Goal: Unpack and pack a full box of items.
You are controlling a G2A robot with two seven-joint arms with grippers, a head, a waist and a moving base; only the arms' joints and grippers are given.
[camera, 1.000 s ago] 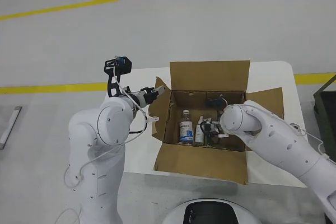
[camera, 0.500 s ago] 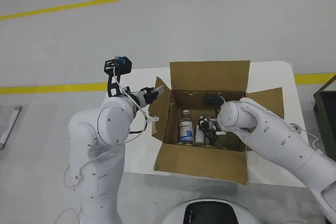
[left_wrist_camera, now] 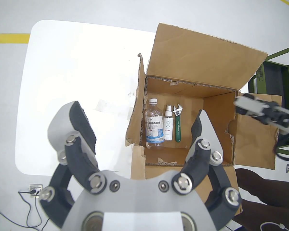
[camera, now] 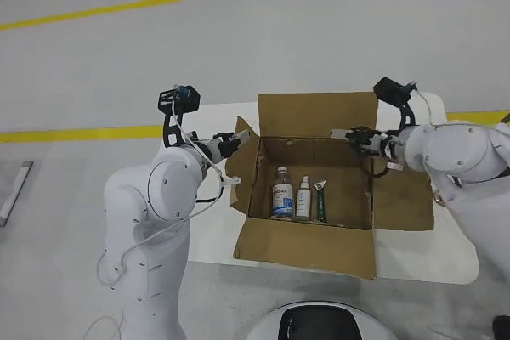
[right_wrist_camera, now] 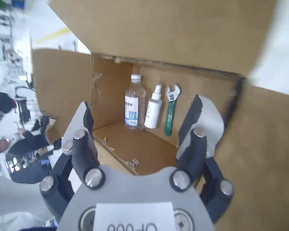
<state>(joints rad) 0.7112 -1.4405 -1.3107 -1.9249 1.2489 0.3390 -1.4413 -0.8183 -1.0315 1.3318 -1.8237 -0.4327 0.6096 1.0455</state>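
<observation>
**Entry: box contents, mid-task**

- Box [camera: 306,246]: cardboard, open, flaps out, ctr of white tabletop [left_wrist_camera: 62,73]. Edges torn, so prob. soft; don't lean on walls.
- Bottle [camera: 281,194]: clear plastic, white cap, labelled. Lies flat on box floor, 9 o'clock side, cap to 12. Looks liquid-filled, so likely the heaviest item. Smooth and round, may roll. Take across the body at the label, not the cap.
- Spray bottle [camera: 303,197]: small, white, just beside bottle at its 3 o'clock, nozzle to 12. Likely light. Take mid-body, keep off the pump head.
- Wrench [camera: 320,201]: adj. type, green handle, steel head to 12, just beside spray at its 3 o'clock. Stiff, dense, sits low on floor. Take across handle mid-length; pads must get down close to the cardboard.
- Left claw [left_wrist_camera: 139,111]: jaws apart, holds nothing. Above tabletop off box's 9–10 o'clock side, outside the flap.
- Right claw [right_wrist_camera: 141,103]: jaws apart, holds nothing. Above box rim approx. 2 o'clock, well above the items.
- Status (est.): all 3 items in box, none gripped.
</observation>
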